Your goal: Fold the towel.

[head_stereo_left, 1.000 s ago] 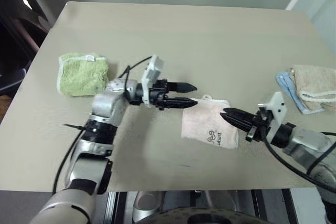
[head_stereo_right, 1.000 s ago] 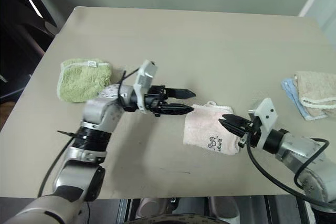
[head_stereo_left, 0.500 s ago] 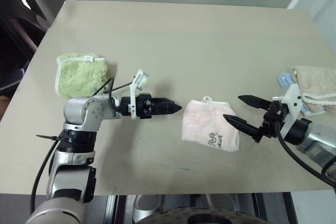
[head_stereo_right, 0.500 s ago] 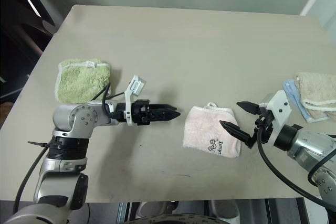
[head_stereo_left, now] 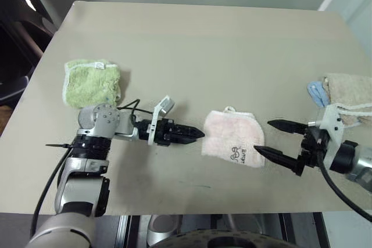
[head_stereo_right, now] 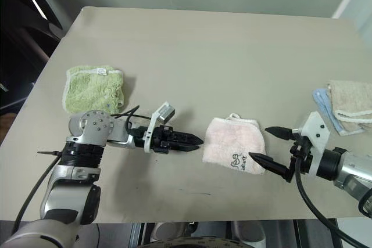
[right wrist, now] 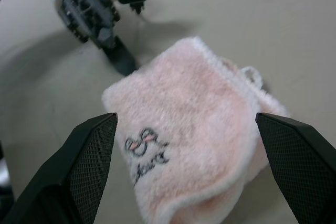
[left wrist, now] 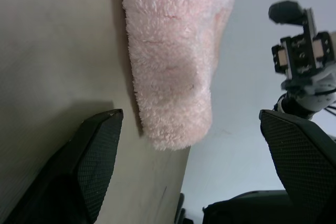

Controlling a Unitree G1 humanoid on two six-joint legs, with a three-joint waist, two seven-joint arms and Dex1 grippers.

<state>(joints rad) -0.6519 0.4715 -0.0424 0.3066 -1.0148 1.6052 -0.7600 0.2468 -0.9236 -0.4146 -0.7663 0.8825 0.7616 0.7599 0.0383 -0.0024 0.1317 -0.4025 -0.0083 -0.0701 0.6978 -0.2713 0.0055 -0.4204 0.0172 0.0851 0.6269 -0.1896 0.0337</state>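
On table [head_stereo_left: 232, 39]: folded towel [head_stereo_left: 231, 137], far edge hidden.

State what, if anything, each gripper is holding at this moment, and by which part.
Nothing is held. The left gripper and the right gripper are both open, one on each side of the folded pink towel, and apart from it.

The left gripper [head_stereo_left: 196, 134] drew back to the left of the towel [head_stereo_left: 231, 146]. The right gripper [head_stereo_left: 273, 139] opened wide and backed off.

folded pink towel [left wrist: 176, 61] on table [left wrist: 58, 40] (jaws wide apart)
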